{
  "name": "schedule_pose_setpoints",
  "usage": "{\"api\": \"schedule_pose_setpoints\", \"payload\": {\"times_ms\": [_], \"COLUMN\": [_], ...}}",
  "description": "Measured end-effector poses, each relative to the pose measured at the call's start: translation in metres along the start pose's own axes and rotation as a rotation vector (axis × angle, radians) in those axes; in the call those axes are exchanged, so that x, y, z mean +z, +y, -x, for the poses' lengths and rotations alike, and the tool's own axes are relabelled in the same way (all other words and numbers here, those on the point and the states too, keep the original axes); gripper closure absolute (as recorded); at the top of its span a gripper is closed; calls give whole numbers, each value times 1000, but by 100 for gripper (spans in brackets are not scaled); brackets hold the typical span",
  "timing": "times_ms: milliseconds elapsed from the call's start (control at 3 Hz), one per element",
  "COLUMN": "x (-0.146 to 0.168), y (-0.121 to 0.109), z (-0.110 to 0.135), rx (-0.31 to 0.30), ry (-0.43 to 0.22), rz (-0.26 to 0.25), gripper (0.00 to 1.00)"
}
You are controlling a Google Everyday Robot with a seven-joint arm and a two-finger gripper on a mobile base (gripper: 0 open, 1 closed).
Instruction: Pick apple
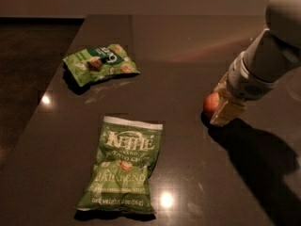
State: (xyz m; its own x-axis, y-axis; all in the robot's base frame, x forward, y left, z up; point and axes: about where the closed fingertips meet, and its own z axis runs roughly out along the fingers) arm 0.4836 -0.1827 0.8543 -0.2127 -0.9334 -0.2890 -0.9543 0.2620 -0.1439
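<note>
Gripper (pixel 222 117) is held low at the right of the dark table (pixel 188 55), against the apple (pixel 209 105), whose right side is hidden behind it. Whether it is clamped cannot be told. The apple is seen as round, and no long axis or stem direction can be made out. A Kettle chip bag (pixel 123 168) and a smaller green bag (pixel 101 62) are laid well apart to the left.

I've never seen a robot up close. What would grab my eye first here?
Probably the big white arm reaching in from the right, with its gripper down at the dark table, right against a small red apple. After that, the bright green Kettle bag lying flat near the front, and a smaller green snack bag further back on the left.
</note>
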Motion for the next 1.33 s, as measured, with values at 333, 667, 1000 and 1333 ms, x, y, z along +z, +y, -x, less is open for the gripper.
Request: {"api": "schedule_pose_setpoints", "payload": {"times_ms": [333,667,1000,1333], "x": [-2,-18,-38,-53], "y": [-2,-9,-21,-40], "z": [0,8,21,32], "rx": [4,5,-1,6], "ry": [-2,1,3,11], "rz": [-1,-5,-5,-21], "gripper": [87,100,100,100]}}
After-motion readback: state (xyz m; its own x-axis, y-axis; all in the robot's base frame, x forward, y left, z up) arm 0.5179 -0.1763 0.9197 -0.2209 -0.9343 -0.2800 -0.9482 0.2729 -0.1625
